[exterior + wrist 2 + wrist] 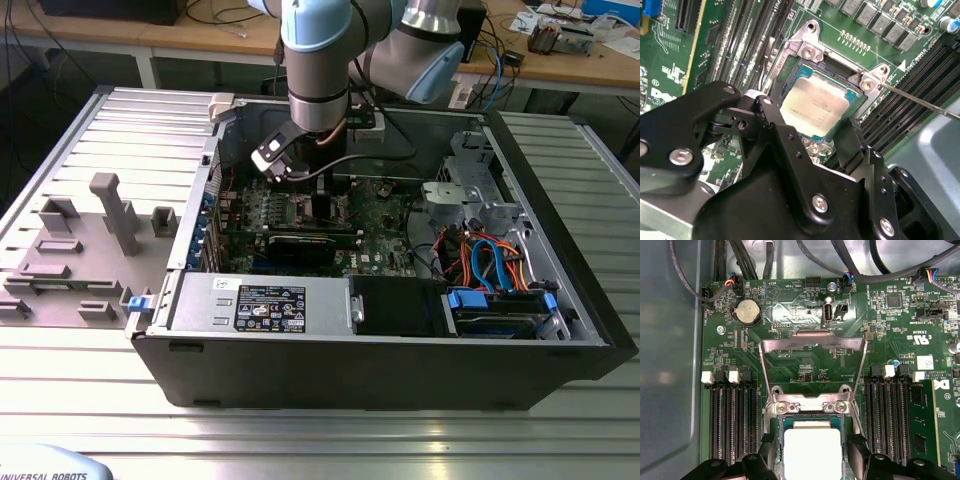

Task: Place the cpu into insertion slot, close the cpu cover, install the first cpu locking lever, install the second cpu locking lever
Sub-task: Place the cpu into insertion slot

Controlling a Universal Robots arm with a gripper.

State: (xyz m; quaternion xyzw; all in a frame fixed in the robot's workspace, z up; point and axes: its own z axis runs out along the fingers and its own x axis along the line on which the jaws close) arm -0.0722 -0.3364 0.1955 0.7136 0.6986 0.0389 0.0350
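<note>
At the exterior view's left, grey fixture blocks (110, 215) on the ribbed table (320, 430), well apart from the work. Rightward, the open computer case (380, 370), with the arm (315, 60) reaching straight down to the green board (385, 225), left of the case's middle.

In both wrist views, gripper (812, 440) released: fingers (766, 452) spread and straddling the cpu (812, 455) without pinching it, by the look of it. Cpu flat in the insertion slot (812, 67), directly below the tool and centred between the tips. Cpu cover (812, 342) not yet down: tipped up on its hinge just beyond the slot, away from the gripper. Thin locking lever (920, 102) swung out across the memory slots (925, 70).

At the case's right, drive cables (490, 260).
</note>
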